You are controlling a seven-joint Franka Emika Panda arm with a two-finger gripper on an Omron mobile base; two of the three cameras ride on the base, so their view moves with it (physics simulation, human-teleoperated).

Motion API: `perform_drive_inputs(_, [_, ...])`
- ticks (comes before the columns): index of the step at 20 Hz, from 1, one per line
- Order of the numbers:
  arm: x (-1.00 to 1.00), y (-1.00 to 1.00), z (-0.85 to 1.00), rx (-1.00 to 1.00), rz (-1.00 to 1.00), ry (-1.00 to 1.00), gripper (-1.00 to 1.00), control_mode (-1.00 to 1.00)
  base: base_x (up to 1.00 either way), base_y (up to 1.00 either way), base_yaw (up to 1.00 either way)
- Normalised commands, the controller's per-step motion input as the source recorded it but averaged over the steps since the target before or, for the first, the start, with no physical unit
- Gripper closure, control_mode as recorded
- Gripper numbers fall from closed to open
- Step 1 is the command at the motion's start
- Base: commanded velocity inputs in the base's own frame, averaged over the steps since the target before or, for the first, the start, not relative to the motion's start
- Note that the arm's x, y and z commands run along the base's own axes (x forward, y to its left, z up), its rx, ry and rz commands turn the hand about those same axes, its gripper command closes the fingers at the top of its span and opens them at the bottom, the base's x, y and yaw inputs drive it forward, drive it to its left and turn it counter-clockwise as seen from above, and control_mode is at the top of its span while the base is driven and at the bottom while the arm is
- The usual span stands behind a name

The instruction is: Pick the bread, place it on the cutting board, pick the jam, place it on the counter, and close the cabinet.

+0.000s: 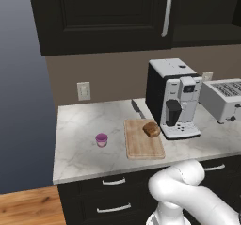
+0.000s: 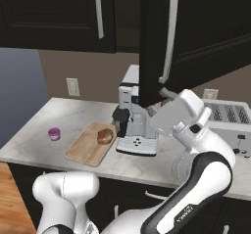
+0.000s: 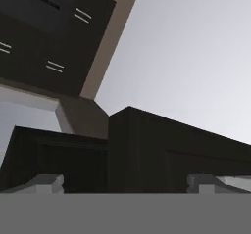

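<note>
The bread (image 1: 151, 129) (image 2: 104, 136), a small brown loaf, lies on the far right part of the light wooden cutting board (image 1: 141, 146) (image 2: 83, 150). The purple jam (image 1: 101, 139) (image 2: 54, 133) stands upright on the marble counter (image 1: 80, 125) (image 2: 59, 110), left of the board. One door (image 2: 154, 42) of the dark cabinet (image 1: 103, 17) swings out into the room, with a silver handle (image 2: 170, 32). My gripper (image 2: 158, 102) (image 3: 125, 183) is open and holds nothing. It sits at that door's lower edge and looks up at the dark cabinet underside.
A white and black coffee machine (image 1: 174, 97) (image 2: 135, 125) stands right of the board, and a silver toaster (image 1: 226, 99) (image 2: 230, 118) stands further right. A knife (image 1: 137, 108) lies behind the board. A wall outlet (image 1: 84, 91) is on the brown backsplash.
</note>
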Motion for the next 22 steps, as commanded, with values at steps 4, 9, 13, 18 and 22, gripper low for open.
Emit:
perform_drive_inputs(4, [0.41, 0.46, 0.09, -0.08, -0.3, 0.01, -1.0, -1.0, 0.0, 0.0, 0.0])
perform_drive_inputs(9, [0.4, 0.41, 0.13, -0.06, -0.33, 0.04, -1.0, -1.0, 0.0, 0.0, 0.0])
perform_drive_inputs(13, [0.39, 0.37, 0.14, -0.05, -0.33, 0.08, -1.0, -1.0, 0.0, 0.0, 0.0])
perform_drive_inputs(18, [0.42, 0.34, 0.09, -0.05, -0.32, 0.1, -1.0, -1.0, 0.0, 0.0, 0.0])
perform_drive_inputs(22, [0.42, 0.31, 0.08, -0.04, -0.31, 0.12, -1.0, -1.0, 0.0, 0.0, 0.0])
